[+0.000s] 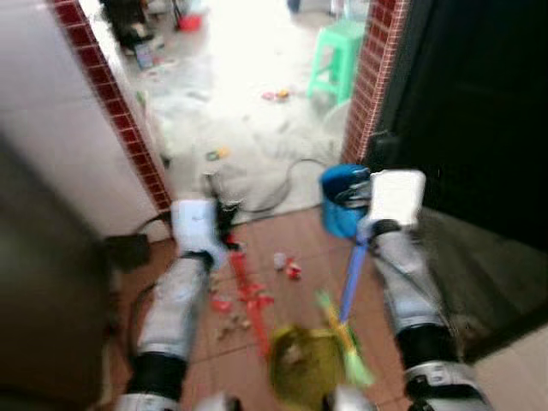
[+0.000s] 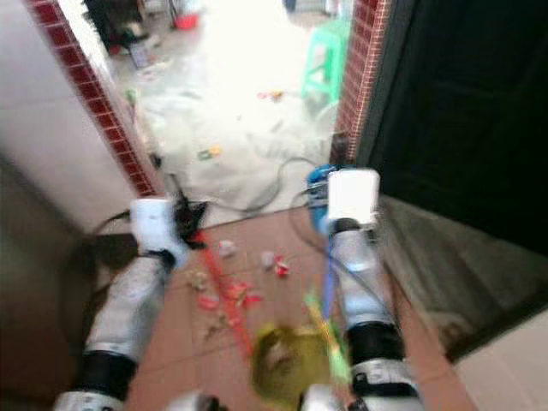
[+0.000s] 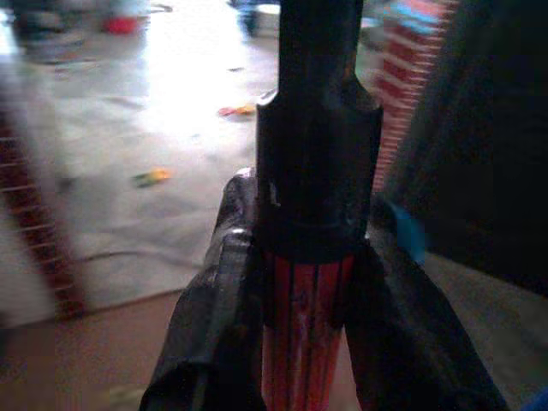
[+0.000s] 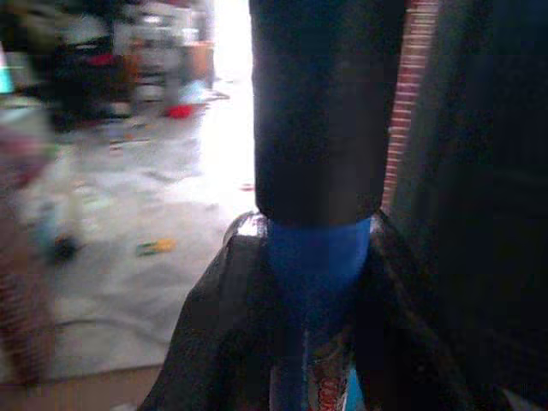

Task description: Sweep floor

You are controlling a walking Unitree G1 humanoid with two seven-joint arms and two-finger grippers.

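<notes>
Terracotta tiles run from my feet to a doorway framed in red brick, with a bright grey floor beyond. Scraps of litter (image 1: 257, 295), red and pale, lie scattered on the tiles between my two arms.

I have the left gripper (image 3: 308, 257) clamped on a red-striped handle (image 1: 248, 291) that slants down across the litter, and the right gripper (image 4: 312, 282) clamped on a blue handle (image 1: 351, 278) running down to a green brush head (image 1: 347, 342). A yellow-green dustpan (image 1: 304, 364) sits low between the arms, just beside that brush; the blur hides exactly how they meet.

I'd say the job is early, since the debris is spread out. To do this well I'd draw short strokes toward the pan, keeping the bristles on the tile.

More litter (image 1: 218, 154), a cable (image 1: 287, 184), a blue bucket (image 1: 338, 210) and a green stool (image 1: 338, 56) wait ahead.
</notes>
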